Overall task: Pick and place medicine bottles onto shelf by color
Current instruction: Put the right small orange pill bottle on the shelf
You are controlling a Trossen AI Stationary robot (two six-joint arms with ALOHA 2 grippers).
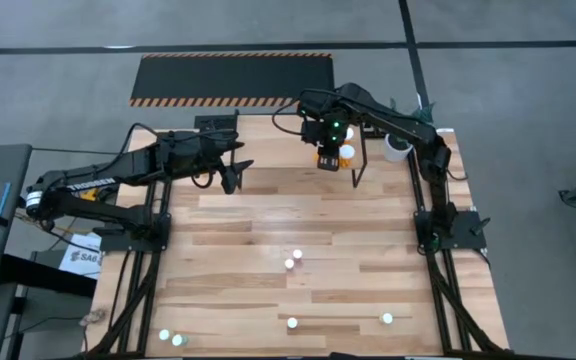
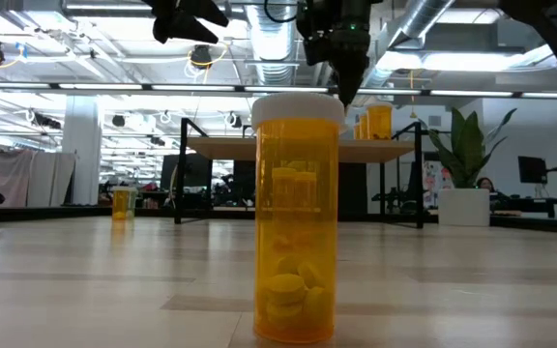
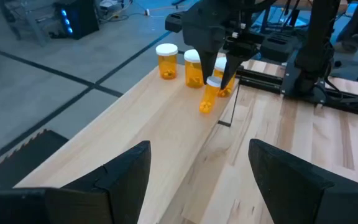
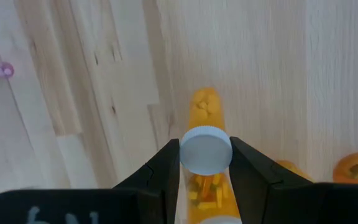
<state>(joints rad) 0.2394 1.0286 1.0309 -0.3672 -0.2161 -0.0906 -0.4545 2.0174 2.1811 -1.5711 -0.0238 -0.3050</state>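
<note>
Left gripper (image 1: 232, 176): hovers over the table, left of centre, jaws spread wide with nothing between them; it looks parked there to leave the shelf free for the other arm.
Loose bottles (image 1: 291, 262): white caps dot the middle and near edge of the table, some standing close together in pairs, presumably awaiting sorting; from above their body colours cannot be told.
Foreground bottle (image 2: 295, 217): an orange one stands upright close to the low camera, pills heaped in its bottom.
Right gripper (image 4: 206, 163): its fingers (image 4: 164, 171) pinch the held bottle (image 4: 205, 151) just under the white cap, partly closed around it; the bottle hangs slightly tilted, held high by the neck so its base can go down first.
Shelf (image 3: 185, 112): at the far side of the table, near the centre; the held bottle hangs just above its wooden top.
Shelved bottles (image 3: 167, 60): orange ones already stand together at the shelf's end, so this orange bottle seems meant to join them.
</note>
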